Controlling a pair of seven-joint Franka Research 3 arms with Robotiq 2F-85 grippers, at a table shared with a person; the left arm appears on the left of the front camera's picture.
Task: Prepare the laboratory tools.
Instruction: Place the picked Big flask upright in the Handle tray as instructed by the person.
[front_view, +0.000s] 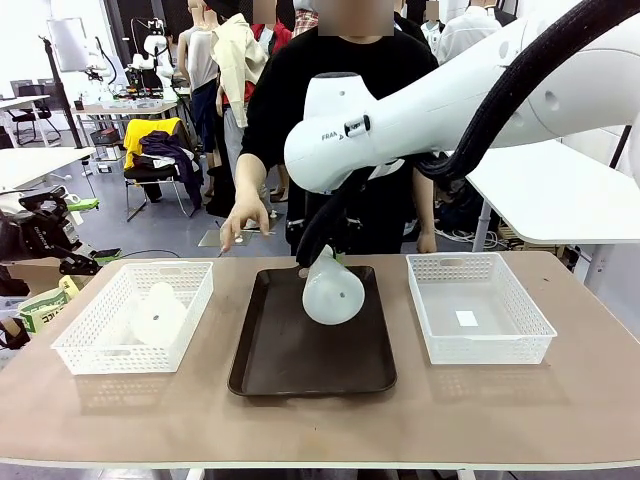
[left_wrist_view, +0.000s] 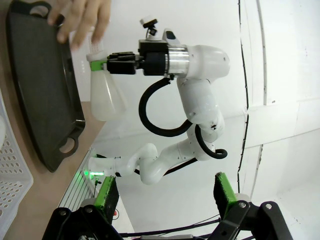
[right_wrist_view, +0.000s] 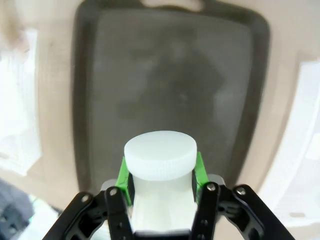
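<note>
Your right pincer (right_wrist_view: 161, 182) is clamped on the short neck of one flask (front_view: 333, 291). The green pads (right_wrist_view: 124, 176) sit just under its white ribbed screw cap (right_wrist_view: 160, 151). That is a sound hold, because the cap's lip should act as a stop if the smooth neck slides. The flask is tilted well over above the middle of the dark tray (front_view: 268, 370), and you cannot tell whether it touches. Its wall looks like frosted, translucent plastic, tapering up from a wide flat base. It seems empty, so expect it to be light, fairly stiff and a little slick. Your left pincer (left_wrist_view: 166, 194) stands wide with nothing between its pads. At nine o'clock from the tray, the second flask (front_view: 160, 316) lies on its side in a white lattice basket (front_view: 75, 345); its neck looks the best place to take it too. At three o'clock sits a matching basket (front_view: 530, 325).
</note>
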